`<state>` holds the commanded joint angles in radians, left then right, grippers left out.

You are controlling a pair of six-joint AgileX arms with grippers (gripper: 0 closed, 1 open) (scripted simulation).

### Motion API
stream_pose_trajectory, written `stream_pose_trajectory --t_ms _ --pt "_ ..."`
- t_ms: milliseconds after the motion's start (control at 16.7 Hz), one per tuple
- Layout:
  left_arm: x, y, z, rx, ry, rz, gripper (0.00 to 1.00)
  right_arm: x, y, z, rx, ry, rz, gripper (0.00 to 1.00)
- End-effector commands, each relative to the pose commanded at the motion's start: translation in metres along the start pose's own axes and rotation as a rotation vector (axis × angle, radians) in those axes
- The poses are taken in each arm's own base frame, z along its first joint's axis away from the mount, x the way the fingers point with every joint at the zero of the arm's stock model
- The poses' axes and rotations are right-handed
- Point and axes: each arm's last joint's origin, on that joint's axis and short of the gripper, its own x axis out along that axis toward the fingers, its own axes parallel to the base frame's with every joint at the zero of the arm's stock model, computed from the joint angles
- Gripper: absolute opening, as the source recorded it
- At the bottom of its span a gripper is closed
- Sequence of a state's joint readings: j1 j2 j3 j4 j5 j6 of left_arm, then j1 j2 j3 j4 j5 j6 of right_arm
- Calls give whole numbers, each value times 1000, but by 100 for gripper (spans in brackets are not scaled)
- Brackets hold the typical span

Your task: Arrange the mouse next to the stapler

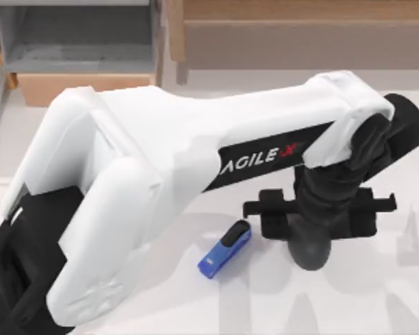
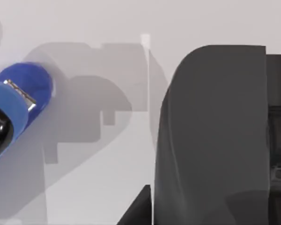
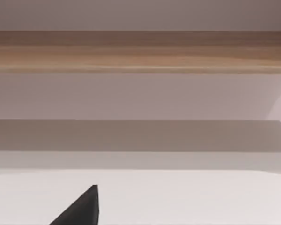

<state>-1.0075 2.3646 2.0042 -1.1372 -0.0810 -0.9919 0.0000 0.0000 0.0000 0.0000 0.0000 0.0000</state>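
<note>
The blue stapler (image 1: 225,249) lies slanted on the white table, black cap at its far end; its blue end also appears in the left wrist view (image 2: 23,101). Just right of it is the dark grey mouse (image 1: 310,252), whose rounded end pokes out from under my left gripper (image 1: 313,218). In the left wrist view the mouse (image 2: 210,136) sits between the jaws, which stand against its sides. My left gripper is shut on the mouse. A black part of my right gripper (image 3: 82,210) shows low in the right wrist view, over bare table.
My left arm's white body (image 1: 126,202) stretches across the table from the left. A grey shelf unit (image 1: 77,42) and a wooden cabinet (image 1: 300,35) stand beyond the far edge. A wooden rail (image 3: 140,51) runs ahead of the right arm.
</note>
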Motion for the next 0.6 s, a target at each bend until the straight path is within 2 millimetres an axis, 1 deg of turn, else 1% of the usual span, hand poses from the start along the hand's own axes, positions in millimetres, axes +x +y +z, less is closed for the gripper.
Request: stream_pose_trajectory --t_ms 360,600 --pt "-5 -1 2 -3 -18 -25 0 0 0 0 0 0 0 100" --pt "-4 -2 2 -4 -24 -34 0 0 0 0 0 0 0 100"
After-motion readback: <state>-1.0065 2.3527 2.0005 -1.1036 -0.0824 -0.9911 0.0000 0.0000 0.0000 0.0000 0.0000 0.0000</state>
